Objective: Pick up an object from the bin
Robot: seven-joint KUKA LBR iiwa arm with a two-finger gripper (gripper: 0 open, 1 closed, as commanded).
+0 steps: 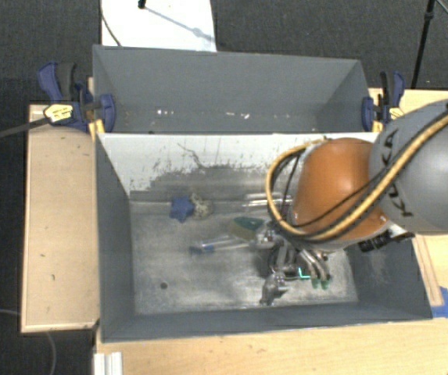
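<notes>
The arm [435,170] comes into the grey metal bin [114,233] from the right. Its orange cover [337,178] hangs over the right half of the bin floor, and black and yellow cables [282,180] loop around it. Below the cover, the pincer [277,281] is down low by the floor, towards the front right of the bin and near the front wall. Its tip is dark and mixed up with the wrist parts above it, so it cannot be told whether the pincer is spread, pressed together or pinching anything.

Only a few loose things lie in the bin. Nearest the pincer are some small green bits [319,282], just to its right on the floor and partly under the wrist. A flat teal piece [247,225] lies just up and to the left of the pincer, by the edge of the cover. Which of these the pincer is over cannot be told.

A thin blue stick [208,246] lies left of the teal piece, pointing roughly left to right. Further back, near the foot of the scratched rear wall, a small blue lump [180,208] sits with a pale beige bit [200,205] just beside it. A silvery rod [256,202] lies by the same wall, and its right end is hidden under the cover.
</notes>
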